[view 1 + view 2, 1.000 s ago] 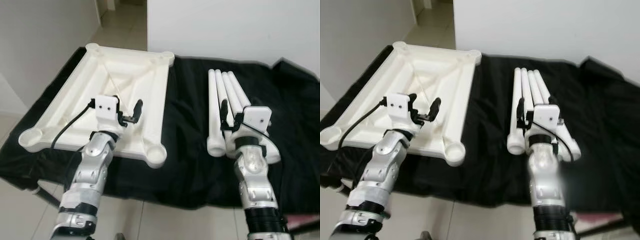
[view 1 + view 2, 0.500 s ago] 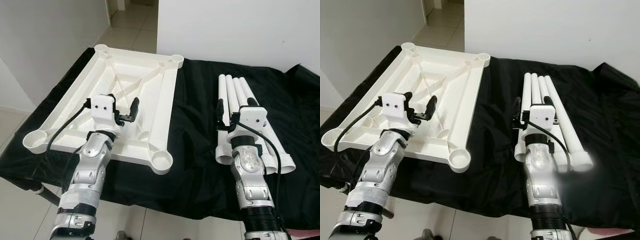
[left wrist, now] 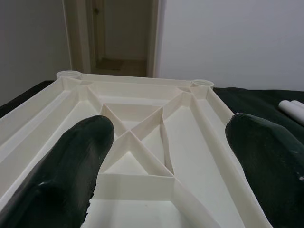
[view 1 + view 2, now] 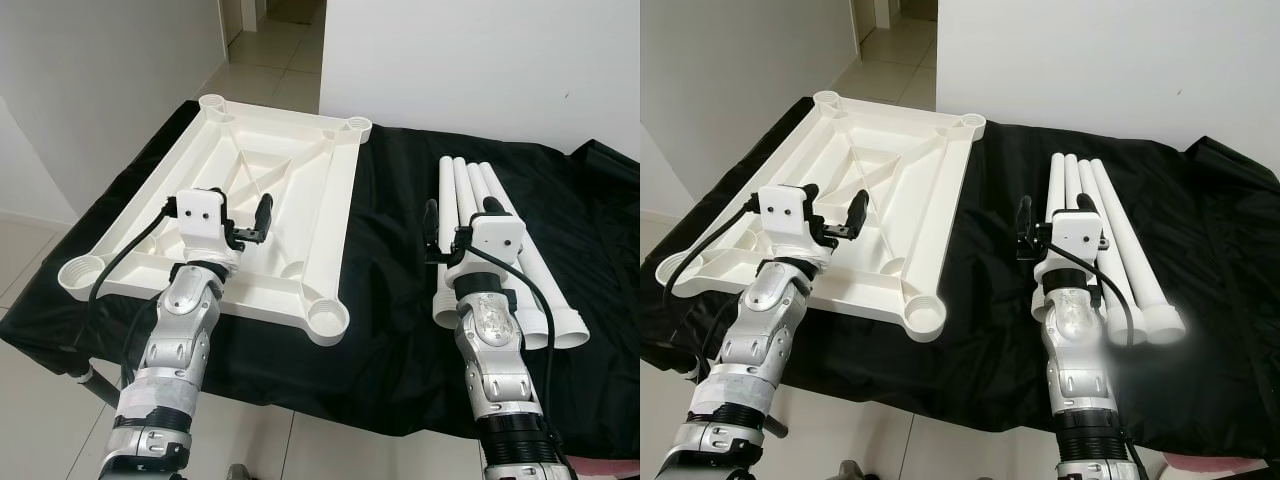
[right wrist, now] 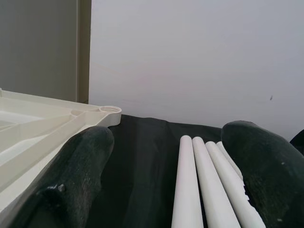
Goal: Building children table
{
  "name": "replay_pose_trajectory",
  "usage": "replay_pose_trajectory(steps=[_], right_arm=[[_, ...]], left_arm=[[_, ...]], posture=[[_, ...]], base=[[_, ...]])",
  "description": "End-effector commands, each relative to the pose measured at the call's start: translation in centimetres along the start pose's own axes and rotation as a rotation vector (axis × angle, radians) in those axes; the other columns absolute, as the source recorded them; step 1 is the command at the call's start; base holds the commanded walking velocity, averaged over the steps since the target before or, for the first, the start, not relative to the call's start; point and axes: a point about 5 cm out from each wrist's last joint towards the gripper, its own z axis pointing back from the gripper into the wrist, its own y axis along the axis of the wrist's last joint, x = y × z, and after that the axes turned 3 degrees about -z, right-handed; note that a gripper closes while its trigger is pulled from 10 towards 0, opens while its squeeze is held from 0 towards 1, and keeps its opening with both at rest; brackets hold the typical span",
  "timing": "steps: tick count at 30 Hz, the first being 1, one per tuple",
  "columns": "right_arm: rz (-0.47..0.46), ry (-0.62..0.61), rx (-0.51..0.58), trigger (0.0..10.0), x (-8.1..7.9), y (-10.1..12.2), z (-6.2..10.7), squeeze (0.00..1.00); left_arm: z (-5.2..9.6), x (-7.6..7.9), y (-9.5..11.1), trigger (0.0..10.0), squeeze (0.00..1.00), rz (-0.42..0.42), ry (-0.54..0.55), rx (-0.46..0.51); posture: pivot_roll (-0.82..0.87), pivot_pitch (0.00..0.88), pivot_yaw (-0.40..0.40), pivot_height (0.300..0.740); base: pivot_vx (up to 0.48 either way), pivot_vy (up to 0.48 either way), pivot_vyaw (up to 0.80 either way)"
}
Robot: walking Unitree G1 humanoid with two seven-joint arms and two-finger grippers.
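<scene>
Assembly not begun: tabletop [image 4: 255, 215] inverted at bench left, four legs [image 4: 495, 250] loose at right; my left gripper [image 4: 248, 228] and right gripper [image 4: 455, 222] both spread wide, empty.

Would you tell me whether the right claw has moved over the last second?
Yes, the right claw shifted toward the robot's left: one black finger, earlier over the white plastic table legs, now sits beside them.

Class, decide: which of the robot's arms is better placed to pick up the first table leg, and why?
The right. The right gripper hangs open directly above the four white legs, while the left gripper, also open, sits over the upturned tabletop, across the black cloth.
</scene>
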Motion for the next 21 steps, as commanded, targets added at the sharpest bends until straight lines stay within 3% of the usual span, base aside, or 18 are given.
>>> replay_pose_trajectory(steps=[1,10,13,21], right_arm=[[0.002,-0.007,-0.023,10.0,0.13,-0.46,0.11,0.00],[0.004,0.000,-0.032,10.0,0.11,-0.59,0.18,0.00],[0.000,0.013,-0.022,10.0,0.07,-0.52,0.30,0.00],[0.007,0.028,-0.009,10.0,-0.08,-0.34,0.38,0.00]], left_arm=[[0.12,0.03,-0.38,10.0,0.00,0.016,-0.005,-0.014],[0.14,-0.19,-0.60,10.0,0.00,0.028,0.003,-0.022],[0.26,-0.21,-0.76,10.0,0.00,0.034,0.010,-0.026],[0.40,-0.14,-0.83,10.0,0.00,0.034,0.011,-0.029]], posture=[[-0.06,0.053,-0.013,0.740],[-0.06,0.047,-0.019,0.740],[-0.06,0.048,-0.023,0.740],[-0.06,0.049,-0.030,0.740]], base=[[0.000,0.000,-0.62],[0.000,0.000,-0.78],[0.000,0.304,-0.55],[0.000,0.403,0.00]])
